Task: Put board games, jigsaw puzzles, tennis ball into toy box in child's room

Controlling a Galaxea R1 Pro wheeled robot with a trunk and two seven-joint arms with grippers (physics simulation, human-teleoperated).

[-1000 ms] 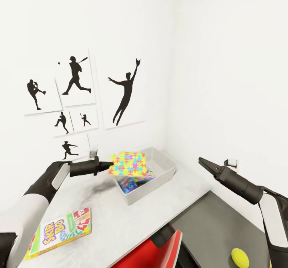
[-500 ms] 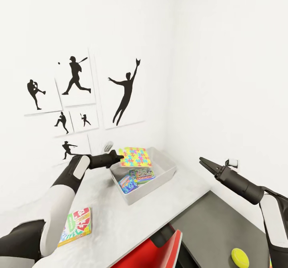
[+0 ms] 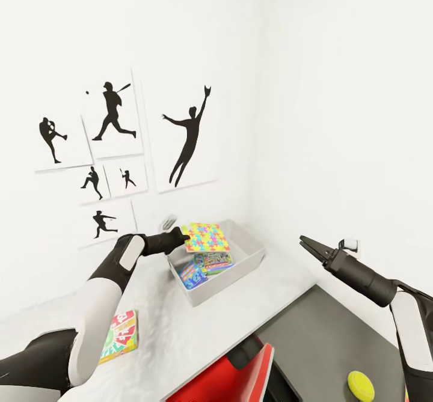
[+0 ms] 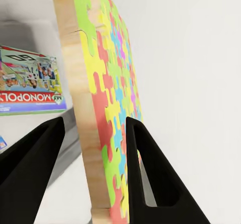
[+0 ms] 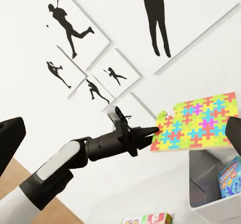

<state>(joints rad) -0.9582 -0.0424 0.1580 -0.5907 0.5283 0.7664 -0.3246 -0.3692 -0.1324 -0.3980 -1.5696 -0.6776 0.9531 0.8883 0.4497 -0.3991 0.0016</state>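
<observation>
My left gripper is shut on the edge of a jigsaw puzzle, a multicolour board held tilted over the toy box near the wall. In the left wrist view the jigsaw puzzle stands edge-on between the fingers, with a Monopoly board game lying in the box below. A small blue board game lies beside it. A third board game rests on the white table, partly behind my left arm. The tennis ball sits on the dark cabinet. My right gripper hovers open, fingers wide apart.
A red chair stands against the table's front edge. The dark-grey cabinet section adjoins the table at the right. White walls meet in the corner behind the box, with black baseball silhouettes on the left wall.
My left arm has carried the puzzle right and toward the wall, from the box's near-left corner to above it. Its elbow now hides more of the game on the table. Right arm unmoved.
</observation>
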